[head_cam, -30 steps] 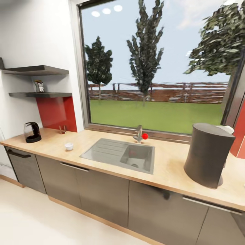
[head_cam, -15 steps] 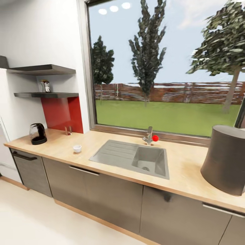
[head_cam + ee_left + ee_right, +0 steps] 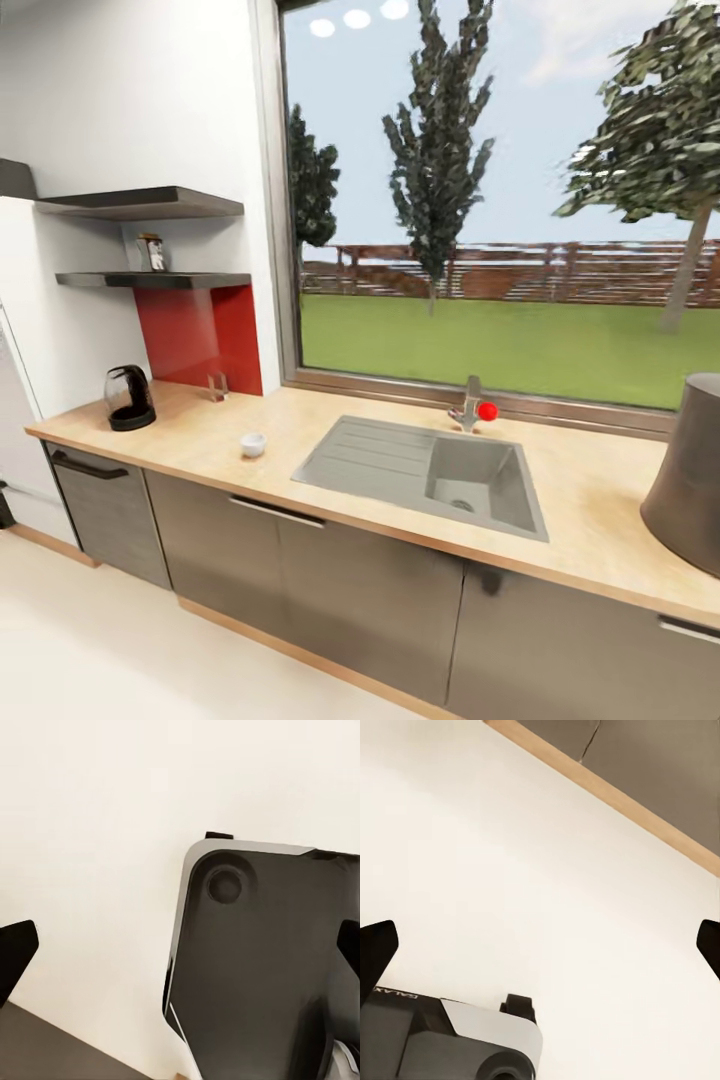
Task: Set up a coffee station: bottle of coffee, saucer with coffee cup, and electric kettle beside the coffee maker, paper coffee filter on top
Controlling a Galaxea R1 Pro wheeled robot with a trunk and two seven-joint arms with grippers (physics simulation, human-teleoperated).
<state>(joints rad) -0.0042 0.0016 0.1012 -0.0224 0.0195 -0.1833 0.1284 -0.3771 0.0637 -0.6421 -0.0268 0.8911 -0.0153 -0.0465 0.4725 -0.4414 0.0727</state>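
Head view shows the electric kettle (image 3: 129,397) far along the table (image 3: 590,495) from the sink (image 3: 425,474); I'd grip its rigid loop handle, my hands both open.

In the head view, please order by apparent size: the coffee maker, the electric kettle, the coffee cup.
1. Coffee maker, though nearest the camera and cut by the frame.
2. Electric kettle.
3. Coffee cup.

Sink (image 3: 430,475) w/ faucet (image 3: 470,404) below window (image 3: 500,200).
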